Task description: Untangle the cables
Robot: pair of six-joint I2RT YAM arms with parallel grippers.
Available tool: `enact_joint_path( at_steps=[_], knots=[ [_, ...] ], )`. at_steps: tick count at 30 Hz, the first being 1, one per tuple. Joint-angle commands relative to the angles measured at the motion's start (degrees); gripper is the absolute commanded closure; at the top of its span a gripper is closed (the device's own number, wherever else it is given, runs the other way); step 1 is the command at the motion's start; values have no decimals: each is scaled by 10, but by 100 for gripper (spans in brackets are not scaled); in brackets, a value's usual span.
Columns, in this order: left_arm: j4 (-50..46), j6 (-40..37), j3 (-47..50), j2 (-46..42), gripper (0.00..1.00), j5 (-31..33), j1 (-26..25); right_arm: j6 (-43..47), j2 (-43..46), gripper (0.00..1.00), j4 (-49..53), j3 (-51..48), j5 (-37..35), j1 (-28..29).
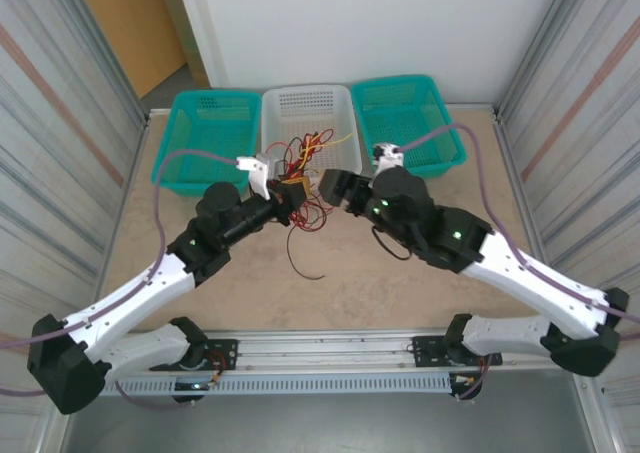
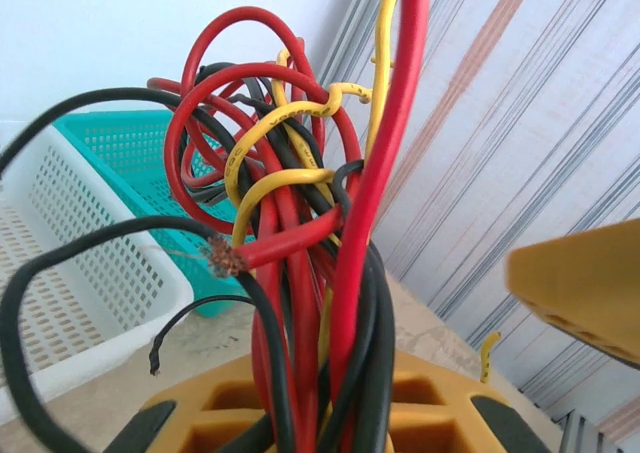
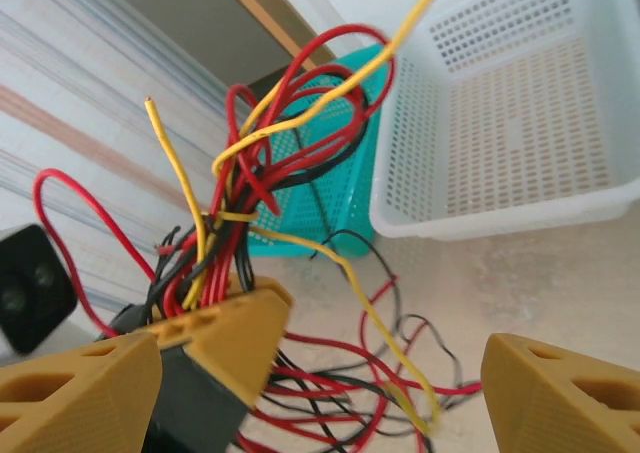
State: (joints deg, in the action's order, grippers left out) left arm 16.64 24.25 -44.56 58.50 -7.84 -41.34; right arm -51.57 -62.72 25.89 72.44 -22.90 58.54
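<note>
Red, yellow and black string-thin curly cables (image 1: 305,173) bunch at centre frame in your top view, just below the white perforated plastic basket (image 1: 306,90). Loose ends trail down onto the tan tabletop (image 1: 400,293). Your left gripper (image 1: 293,193) pinches the bundle, with strands rising between its yellow fingers (image 2: 430,403). Your right gripper (image 1: 328,185) sits just right of the tangle, its fingers (image 3: 560,398) spread wide apart.

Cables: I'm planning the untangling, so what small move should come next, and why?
Probably close the right gripper on one loose yellow strand: its jaws are open beside the cables, which the left gripper holds clamped in a knotted bundle.
</note>
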Motion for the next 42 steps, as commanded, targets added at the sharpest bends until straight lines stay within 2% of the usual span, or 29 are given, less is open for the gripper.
enact_joint_path(
  at_steps=[1, 6, 8, 10, 17, 19, 22, 25, 29, 31, 35, 40, 42],
  knots=[
    [70, 34, 10, -10, 100, -20, 1, 7, 41, 20, 29, -27, 5, -10],
    [68, 29, 18, -19, 100, -19, 1, 18, 19, 22, 50, 0, 64, -40],
    [58, 24, 18, -23, 100, -13, 1, 24, -11, 37, 92, 39, 61, -42],
    [49, 19, 18, -29, 100, -9, 1, 30, -42, 44, 126, 70, 61, -42],
    [23, 0, 10, -34, 100, -4, 1, 48, -90, 45, 180, 116, 61, -22],
    [22, -2, 10, -32, 100, -5, 1, 55, -105, 49, 192, 132, 54, -14],
    [21, -4, 10, -31, 100, -4, 1, 61, -120, 61, 204, 149, 42, -7],
    [23, -4, 12, -34, 100, 1, 1, 63, -124, 69, 206, 155, 32, -1],
    [26, -4, 11, -36, 100, 5, 1, 64, -134, 71, 222, 166, 23, 0],
    [26, -4, 10, -35, 100, 5, 1, 65, -137, 76, 223, 165, 20, 0],
    [26, -3, 7, -36, 100, 8, 3, 63, -136, 100, 222, 160, 19, 1],
    [43, 24, 15, -44, 100, 2, 17, 40, -94, 100, 198, 104, -4, -11],
    [67, 53, 20, -49, 100, -19, 30, 20, -51, 100, 154, 43, 34, -54]
  ],
)
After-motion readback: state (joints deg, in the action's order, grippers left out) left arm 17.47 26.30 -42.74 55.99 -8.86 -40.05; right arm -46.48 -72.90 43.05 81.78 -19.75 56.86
